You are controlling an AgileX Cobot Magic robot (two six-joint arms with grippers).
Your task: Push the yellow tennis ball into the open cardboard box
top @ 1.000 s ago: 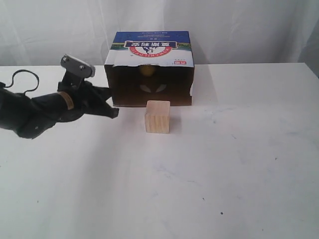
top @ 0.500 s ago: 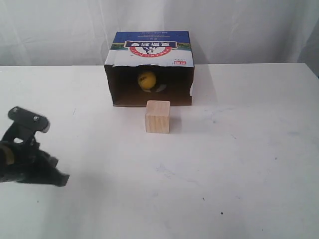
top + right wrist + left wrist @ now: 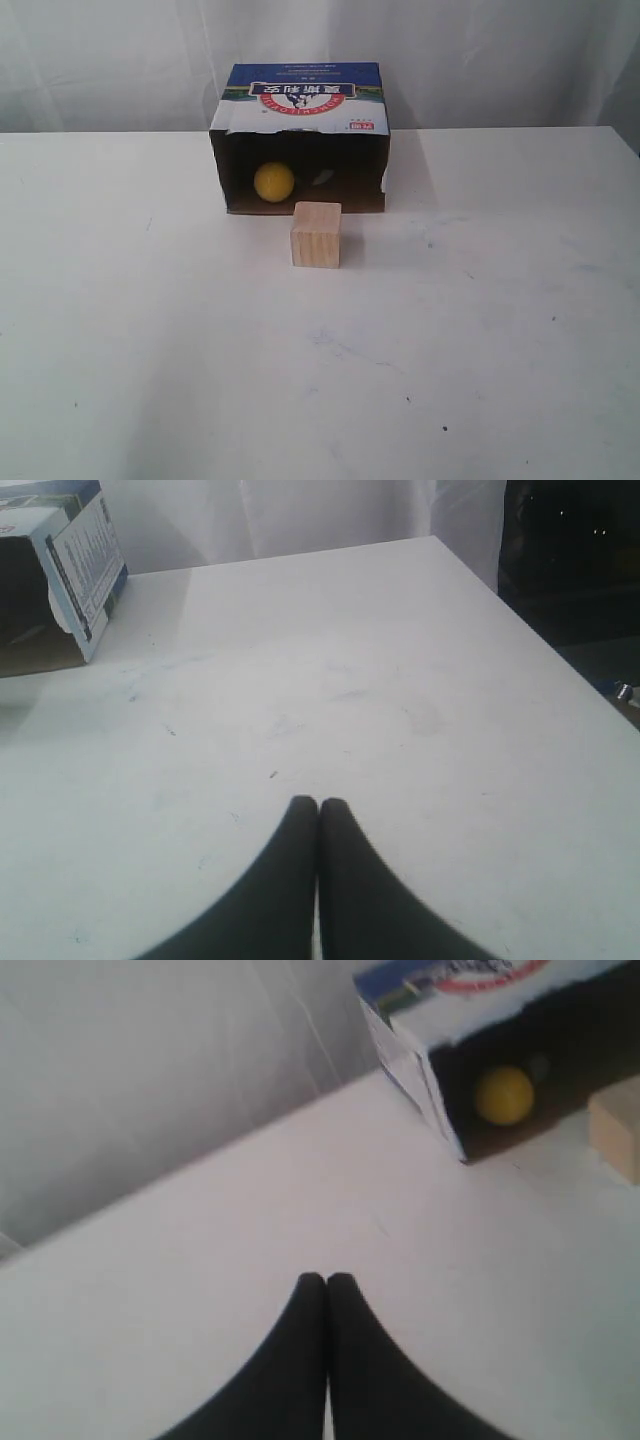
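The yellow tennis ball lies inside the open cardboard box, near the left of its dark mouth. The box has a blue printed top with a red-and-white logo, and its corner shows in the right wrist view. No arm appears in the exterior view. My left gripper is shut and empty over bare table, well away from the box. Over bare table too, my right gripper is shut with nothing in it.
A pale wooden cube stands just in front of the box mouth, right of the ball. White curtain hangs behind the table. In the right wrist view the table edge drops off into a dark area.
The left arm has pulled back from beside the box and left the exterior view. The ball has rolled from the back of the box toward its front left.
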